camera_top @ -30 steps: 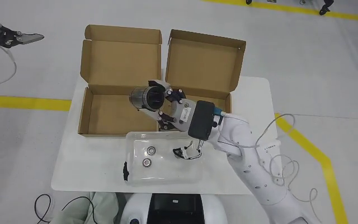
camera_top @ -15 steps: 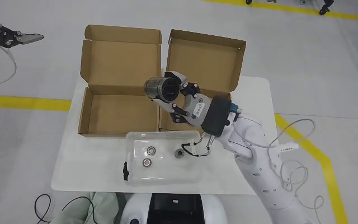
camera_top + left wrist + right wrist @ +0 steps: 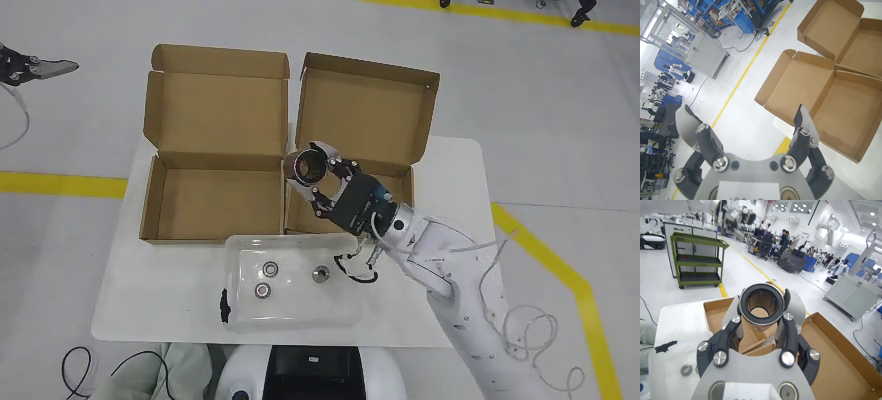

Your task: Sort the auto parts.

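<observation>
Currently right gripper pinches the bearing over the 10 o'clock corner of the right box. Risk: released here, it may clip the wall and roll into the left box. Left gripper spread.

No readable text or numbers; just clipped, illegible print on the left gripper's white label.

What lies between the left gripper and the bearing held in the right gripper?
The open left cardboard box, empty, lies between the left gripper and the bearing; the top view shows it.
</observation>
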Action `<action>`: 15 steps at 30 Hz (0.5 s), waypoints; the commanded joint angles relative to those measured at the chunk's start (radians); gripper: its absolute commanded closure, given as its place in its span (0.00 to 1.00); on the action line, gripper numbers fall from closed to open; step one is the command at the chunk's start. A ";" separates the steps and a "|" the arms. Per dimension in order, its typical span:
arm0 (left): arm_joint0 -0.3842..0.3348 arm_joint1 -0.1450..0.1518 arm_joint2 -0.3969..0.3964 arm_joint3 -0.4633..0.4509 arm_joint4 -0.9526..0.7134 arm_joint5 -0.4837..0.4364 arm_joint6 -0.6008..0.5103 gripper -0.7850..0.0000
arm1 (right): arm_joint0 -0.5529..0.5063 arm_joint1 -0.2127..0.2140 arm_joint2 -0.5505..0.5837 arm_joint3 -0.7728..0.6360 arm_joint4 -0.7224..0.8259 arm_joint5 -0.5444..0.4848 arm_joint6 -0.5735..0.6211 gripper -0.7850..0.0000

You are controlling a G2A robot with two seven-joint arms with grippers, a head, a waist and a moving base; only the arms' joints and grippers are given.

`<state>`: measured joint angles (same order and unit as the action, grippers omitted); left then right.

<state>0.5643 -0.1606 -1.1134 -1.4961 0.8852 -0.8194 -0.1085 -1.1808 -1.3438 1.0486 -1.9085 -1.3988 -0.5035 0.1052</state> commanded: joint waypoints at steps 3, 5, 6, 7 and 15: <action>0.000 0.000 0.000 0.000 0.000 0.000 0.000 0.00 | -0.013 -0.001 -0.018 0.021 -0.034 0.045 0.048 1.00; 0.000 0.000 0.000 0.000 0.000 0.000 0.000 0.00 | -0.024 0.000 -0.021 0.030 -0.049 0.064 0.065 1.00; 0.000 0.000 0.000 0.000 0.000 0.000 0.000 0.00 | -0.030 0.000 -0.021 0.034 -0.050 0.070 0.070 1.00; 0.000 0.000 0.000 0.000 0.000 0.000 0.000 0.00 | -0.036 0.001 -0.021 0.040 -0.052 0.075 0.077 1.00; 0.000 0.000 0.000 0.000 0.000 0.000 0.000 0.00 | -0.073 0.005 -0.020 0.087 -0.059 0.108 0.125 1.00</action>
<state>0.5643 -0.1606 -1.1134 -1.4961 0.8852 -0.8194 -0.1085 -1.2510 -1.3391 1.0281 -1.8277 -1.4565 -0.4002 0.2265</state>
